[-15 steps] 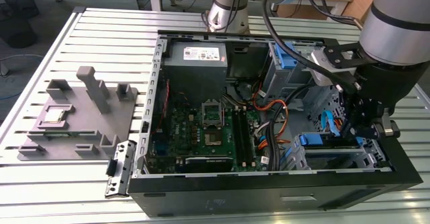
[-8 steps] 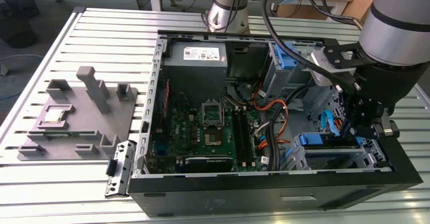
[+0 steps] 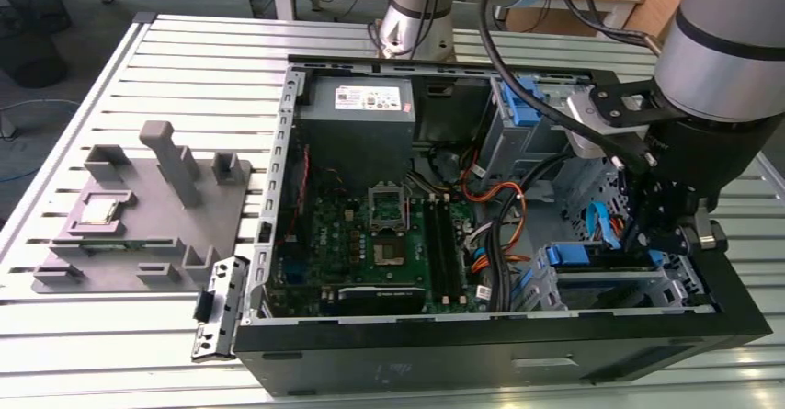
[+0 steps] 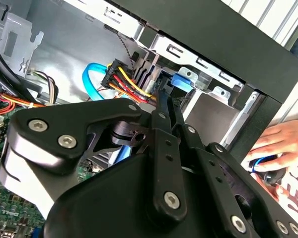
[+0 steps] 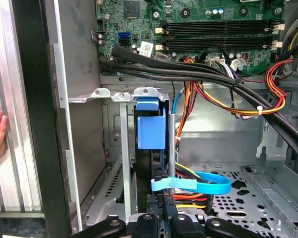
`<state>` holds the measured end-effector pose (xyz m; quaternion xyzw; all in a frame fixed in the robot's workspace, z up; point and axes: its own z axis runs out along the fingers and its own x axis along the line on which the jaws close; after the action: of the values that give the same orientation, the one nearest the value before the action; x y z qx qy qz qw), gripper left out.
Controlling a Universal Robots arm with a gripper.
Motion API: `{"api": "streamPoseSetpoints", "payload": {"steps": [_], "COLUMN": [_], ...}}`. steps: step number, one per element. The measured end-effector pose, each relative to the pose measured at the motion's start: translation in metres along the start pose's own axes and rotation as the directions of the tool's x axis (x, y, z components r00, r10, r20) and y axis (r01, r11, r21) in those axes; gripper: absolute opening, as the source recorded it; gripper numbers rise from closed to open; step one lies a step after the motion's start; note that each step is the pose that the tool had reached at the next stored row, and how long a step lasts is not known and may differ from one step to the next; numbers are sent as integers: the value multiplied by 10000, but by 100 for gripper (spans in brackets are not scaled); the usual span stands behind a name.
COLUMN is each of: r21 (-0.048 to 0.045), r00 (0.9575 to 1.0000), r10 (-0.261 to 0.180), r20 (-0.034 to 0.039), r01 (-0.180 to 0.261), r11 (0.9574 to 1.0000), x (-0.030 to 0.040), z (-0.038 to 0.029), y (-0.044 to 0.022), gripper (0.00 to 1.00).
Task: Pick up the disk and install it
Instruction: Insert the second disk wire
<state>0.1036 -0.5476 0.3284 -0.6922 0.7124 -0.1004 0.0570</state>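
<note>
Gripper (image 5: pixel 161 210) pinches the disk (image 5: pixel 151 130), upright on edge in its bay (image 5: pixel 120 94). The disk's long axis runs straight from the fingertips into the bay.

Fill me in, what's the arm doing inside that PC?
The arm's gripper is down inside the open computer case, at the drive bay in the corner. The disk, in its blue carrier, sits upright in that bay's metal cage. A person's hand rests just outside the case.
</note>
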Motion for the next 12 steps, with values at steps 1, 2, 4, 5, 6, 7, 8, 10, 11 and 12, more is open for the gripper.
{"api": "streamPoseSetpoints", "payload": {"steps": [1, 2, 4, 5, 6, 7, 8, 10, 11, 12], "r21": [0, 0, -1, -1, 0, 0, -1, -2, -2, -2], "r00": [10000, 10000, 10000, 10000, 10000, 10000, 10000, 10000, 10000, 10000], "r10": [3, 5, 5, 5, 6, 7, 7, 9, 12, 12], "r20": [14, 24, 24, 22, 28, 32, 32, 43, 52, 53], "r01": [-3, -5, -5, -5, -6, -7, -7, -9, -12, -12], "r11": [10000, 10000, 10000, 10000, 10000, 10000, 10000, 10000, 10000, 10000], "x": [0, 0, 1, 1, 1, 1, 2, 2, 3, 5], "z": [-3, -8, -18, -23, -26, -29, -32, -34, -34, -33], "y": [-1, -2, -4, -5, -6, -7, -7, -8, -8, -8], "gripper": [16, 16, 16, 16, 16, 16, 16, 16, 16, 16]}}
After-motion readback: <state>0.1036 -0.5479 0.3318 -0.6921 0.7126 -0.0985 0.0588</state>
